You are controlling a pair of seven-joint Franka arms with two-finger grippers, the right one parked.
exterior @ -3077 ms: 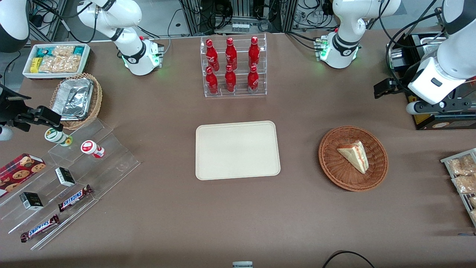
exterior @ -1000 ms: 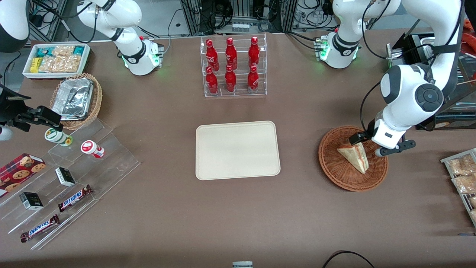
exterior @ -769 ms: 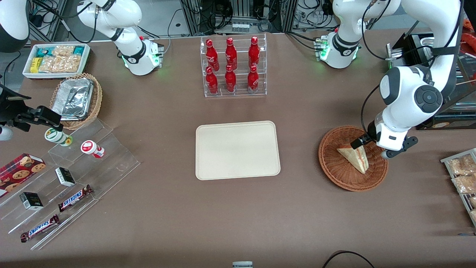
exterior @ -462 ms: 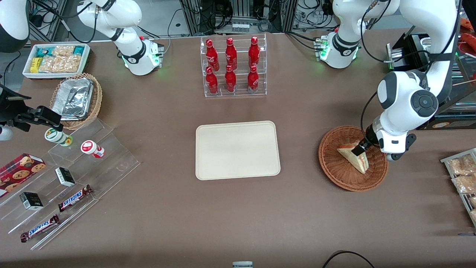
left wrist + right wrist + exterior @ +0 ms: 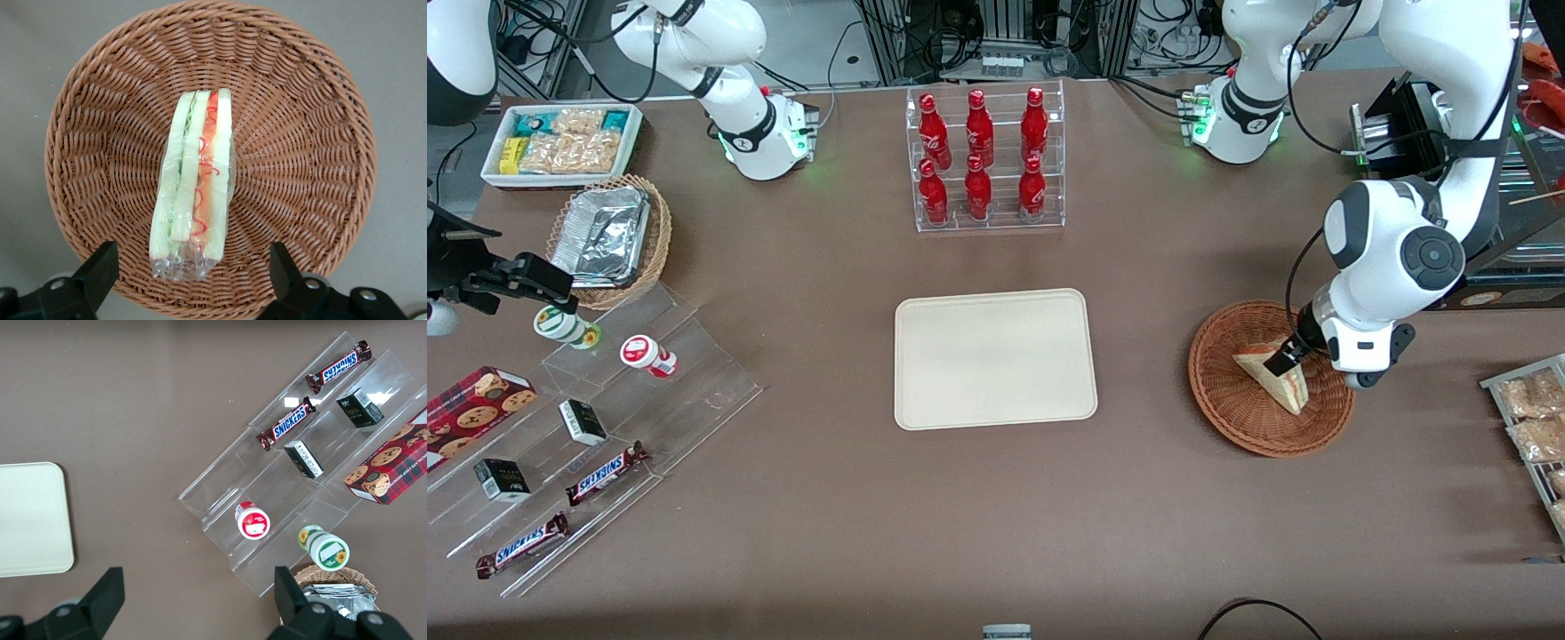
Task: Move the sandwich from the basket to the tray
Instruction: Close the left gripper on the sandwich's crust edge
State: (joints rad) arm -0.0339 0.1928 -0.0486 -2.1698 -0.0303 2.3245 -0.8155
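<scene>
The sandwich, a plastic-wrapped wedge of pale bread with red, orange and green layers, lies in the round reddish-brown wicker basket toward the working arm's end of the table. My gripper hangs open low over the basket. In the left wrist view its fingers stand wide apart on either side of the sandwich's wide end, not touching it, above the basket's rim. The cream tray lies bare at the table's middle, and one end of the tray shows in the right wrist view.
A clear rack of red bottles stands farther from the front camera than the tray. A rack of snack packets sits at the working arm's table edge. Stepped acrylic shelves with candy bars and a tan basket of foil containers lie toward the parked arm's end.
The arm has swung in from the working arm's end of the table and come down over the basket. In the last second the open gripper has sunk closer round the sandwich, which has not moved.
</scene>
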